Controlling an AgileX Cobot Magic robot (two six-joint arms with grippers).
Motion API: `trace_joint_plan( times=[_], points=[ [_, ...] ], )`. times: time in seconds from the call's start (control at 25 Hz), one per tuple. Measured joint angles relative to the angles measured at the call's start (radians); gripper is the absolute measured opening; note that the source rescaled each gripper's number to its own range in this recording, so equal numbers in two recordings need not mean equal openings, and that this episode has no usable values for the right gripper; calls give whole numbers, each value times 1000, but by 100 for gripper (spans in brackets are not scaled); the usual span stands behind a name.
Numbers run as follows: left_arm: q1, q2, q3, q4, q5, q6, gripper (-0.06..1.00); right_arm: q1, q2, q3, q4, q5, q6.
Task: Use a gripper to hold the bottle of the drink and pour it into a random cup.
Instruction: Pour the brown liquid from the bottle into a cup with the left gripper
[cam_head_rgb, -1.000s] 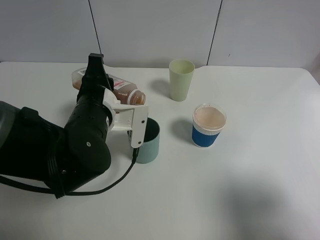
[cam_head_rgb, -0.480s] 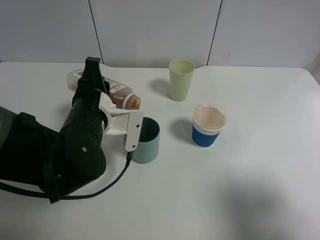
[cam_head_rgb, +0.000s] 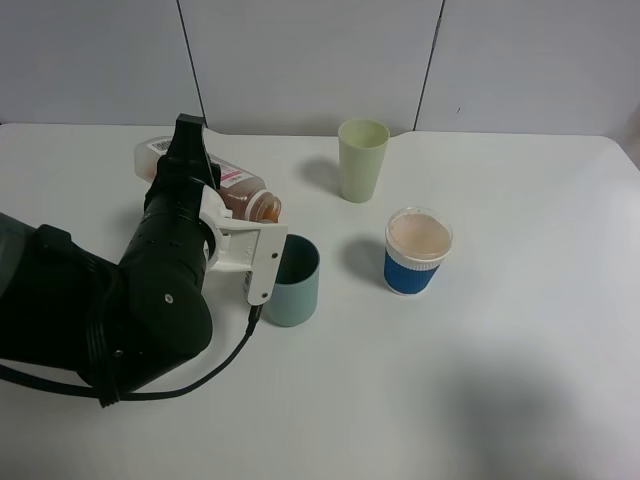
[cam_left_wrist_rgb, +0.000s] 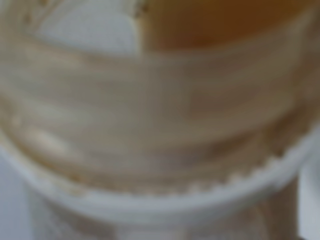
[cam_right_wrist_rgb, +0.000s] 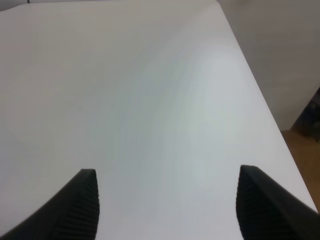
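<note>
- At the left of the high view, the left gripper (cam_head_rgb: 190, 160) is staying clamped across the bottle (cam_head_rgb: 243, 193). Over the past second it has been drawing slightly toward the left of the frame, and in the last half second it is hardly moving.
- The bottle is lying tipped almost flat in the upper left. Its open mouth is pointing down-right, and it is now sitting further left than a second ago.
- The drink (cam_head_rgb: 252, 203) is pooling brown near the neck. No stream is showing, but I judge the pour to be under way. The mouth is probably already over the cup.
- The left wrist view is showing only a blurred, ribbed bottle neck (cam_left_wrist_rgb: 160, 125), very close.
- The teal cup (cam_head_rgb: 297, 290) is standing upright just below and right of the mouth, partly behind the white bracket.
- Counting: one bottle. Three cups: the teal cup, a pale green cup (cam_head_rgb: 362, 160) at upper centre and a blue-and-white paper cup (cam_head_rgb: 415, 255) right of centre.
- The right gripper (cam_right_wrist_rgb: 167, 200) is holding its jaws apart over bare table (cam_right_wrist_rgb: 150, 100), gripping nothing.
</note>
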Motion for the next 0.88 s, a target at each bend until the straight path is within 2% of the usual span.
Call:
trace_joint_plan(
  times=[0.68, 0.88],
  points=[
    [0, 0, 0, 0, 7, 30, 0, 0, 0, 0, 0, 0, 0],
    [0, 0, 0, 0, 7, 66, 0, 0, 0, 0, 0, 0, 0]
  ],
)
